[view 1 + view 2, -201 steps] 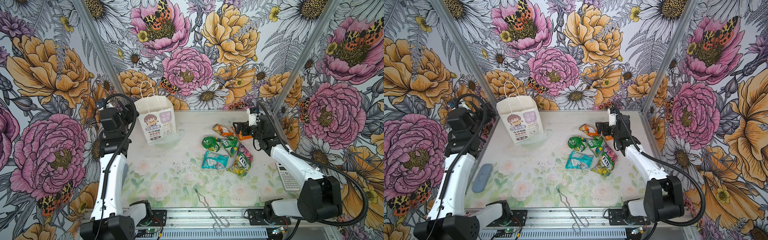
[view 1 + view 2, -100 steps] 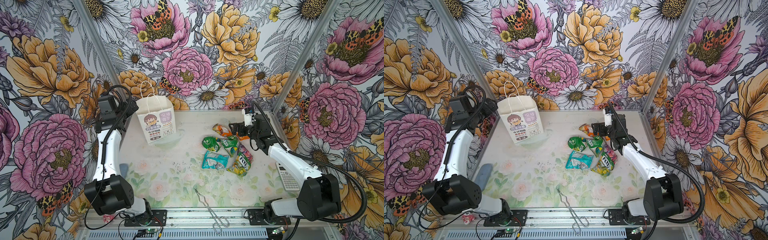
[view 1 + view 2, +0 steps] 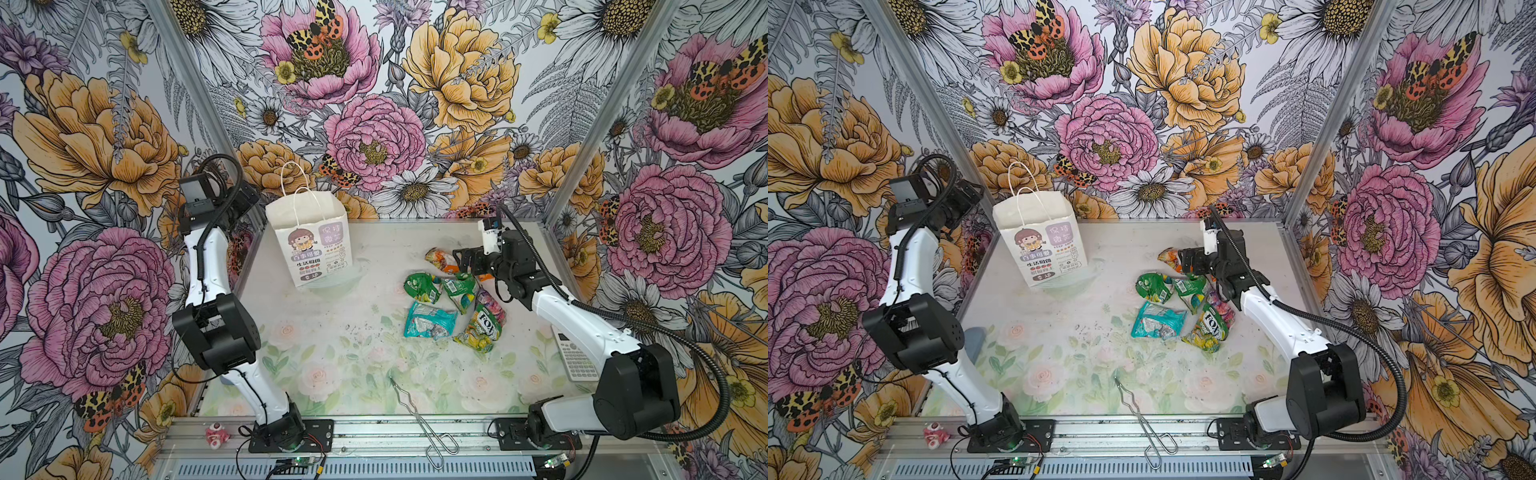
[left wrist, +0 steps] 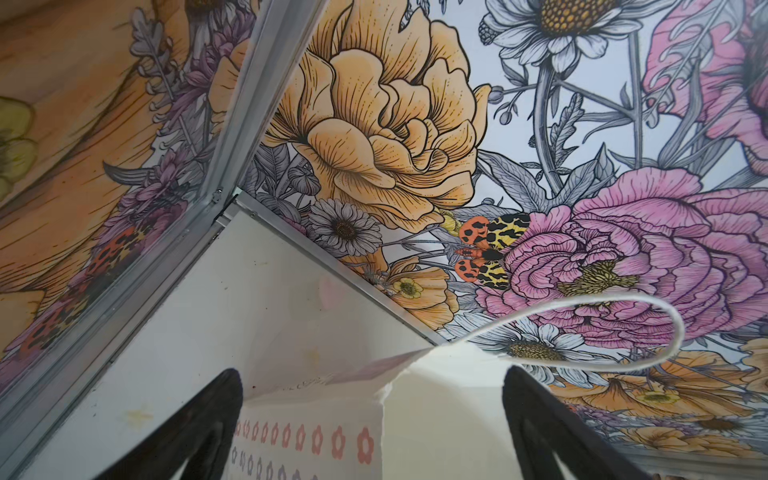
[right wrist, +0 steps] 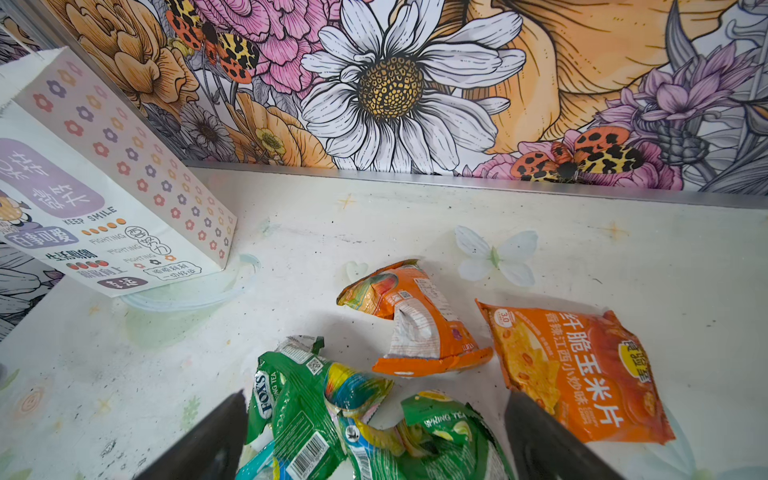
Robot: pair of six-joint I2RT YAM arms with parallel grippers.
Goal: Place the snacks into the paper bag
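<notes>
The white paper bag (image 3: 309, 245) (image 3: 1042, 245) stands upright at the back left, its mouth open. Several snacks lie in a cluster at the right: an orange packet (image 3: 440, 258), two green ones (image 3: 422, 286) (image 3: 461, 291), a teal one (image 3: 430, 322), a purple-pink one (image 3: 490, 301) and the yellow-green FOX packet (image 3: 482, 328). My right gripper (image 3: 463, 259) (image 5: 378, 399) hovers open over the green packets (image 5: 316, 411), with orange packets (image 5: 415, 324) (image 5: 577, 370) just ahead. My left gripper (image 3: 246, 200) (image 4: 372, 374) is open and empty beside the bag's (image 4: 444, 415) upper left corner.
Metal tongs (image 3: 419, 415) lie at the front edge. A calculator (image 3: 575, 357) rests against the right wall under my right arm. A small pink-white toy (image 3: 217, 434) sits on the front rail. A grey-blue pad (image 3: 973, 336) lies behind my left arm. Flowered walls close in on three sides.
My left arm has straightened at the elbow and its gripper has moved back and down toward the bag's top. My right gripper has edged left over the packets. Both stay open.
</notes>
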